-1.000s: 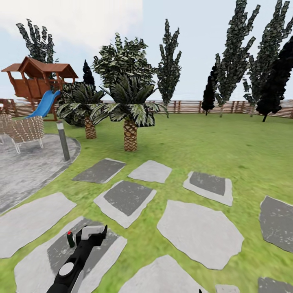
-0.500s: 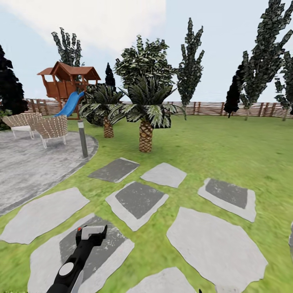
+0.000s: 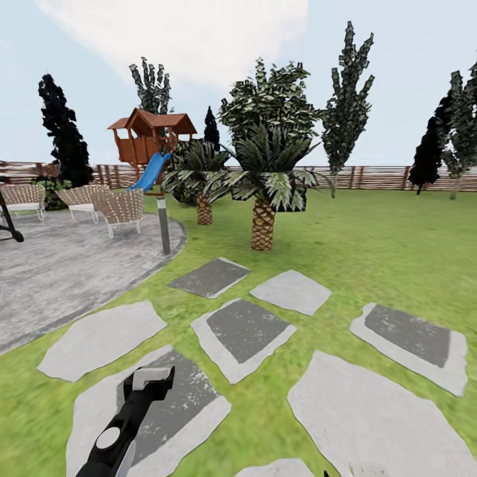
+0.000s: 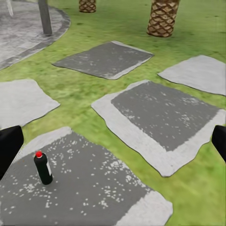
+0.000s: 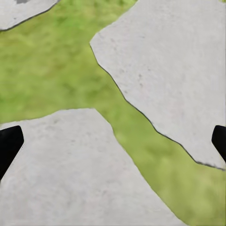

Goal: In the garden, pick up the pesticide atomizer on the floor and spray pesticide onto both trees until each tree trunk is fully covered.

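The left gripper has its fingers spread wide above a grey paving stone. A small black sprayer stands upright on it, lower left. The right gripper is spread too.

Pesticide atomizer upright on a paving slab, just ahead of the left gripper

Small, slim and black, with a red cap; standing straight, base flat on the dark, white-flecked middle of a pale-edged stepping stone; close to one of the widely spread fingertips, apart from it and touching nothing else; well short of the other fingertip. Beyond the tool, blurry green grass floor running between the slabs and out across the garden to a brown slatted fence; far ahead of the tool, blocky-leaved canopy rising behind the palms, trunk hidden.
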Available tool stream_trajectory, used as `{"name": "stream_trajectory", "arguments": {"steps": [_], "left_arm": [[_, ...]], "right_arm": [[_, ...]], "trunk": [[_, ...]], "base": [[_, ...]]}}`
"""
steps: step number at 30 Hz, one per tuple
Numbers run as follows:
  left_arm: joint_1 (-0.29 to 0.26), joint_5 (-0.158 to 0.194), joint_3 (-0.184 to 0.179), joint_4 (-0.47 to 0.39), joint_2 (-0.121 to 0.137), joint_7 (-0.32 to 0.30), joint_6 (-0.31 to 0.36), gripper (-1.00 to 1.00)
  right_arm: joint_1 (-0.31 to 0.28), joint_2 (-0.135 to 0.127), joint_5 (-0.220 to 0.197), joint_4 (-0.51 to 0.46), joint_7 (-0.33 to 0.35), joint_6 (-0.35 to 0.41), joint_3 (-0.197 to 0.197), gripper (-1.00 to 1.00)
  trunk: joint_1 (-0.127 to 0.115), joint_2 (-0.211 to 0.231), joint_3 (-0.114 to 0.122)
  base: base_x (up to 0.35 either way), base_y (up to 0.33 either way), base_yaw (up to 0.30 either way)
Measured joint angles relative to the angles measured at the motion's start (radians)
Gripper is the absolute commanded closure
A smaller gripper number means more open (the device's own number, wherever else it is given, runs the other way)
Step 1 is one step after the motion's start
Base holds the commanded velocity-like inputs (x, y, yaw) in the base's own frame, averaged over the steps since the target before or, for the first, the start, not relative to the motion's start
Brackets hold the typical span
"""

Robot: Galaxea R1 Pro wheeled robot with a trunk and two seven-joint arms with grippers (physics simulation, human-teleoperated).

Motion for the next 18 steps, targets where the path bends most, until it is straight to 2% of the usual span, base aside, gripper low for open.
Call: {"name": "stream_trajectory", "arguments": {"steps": [18], "left_arm": [[0.000, 0.000, 0.000, 0.000, -0.001, 0.000, 0.000, -1.00]], "right_arm": [[0.000, 0.000, 0.000, 0.000, 0.000, 0.000, 0.000, -1.00]], "trunk": [[0.000, 0.000, 0.000]], "base": [[0.135, -0.163, 0.286]]}}
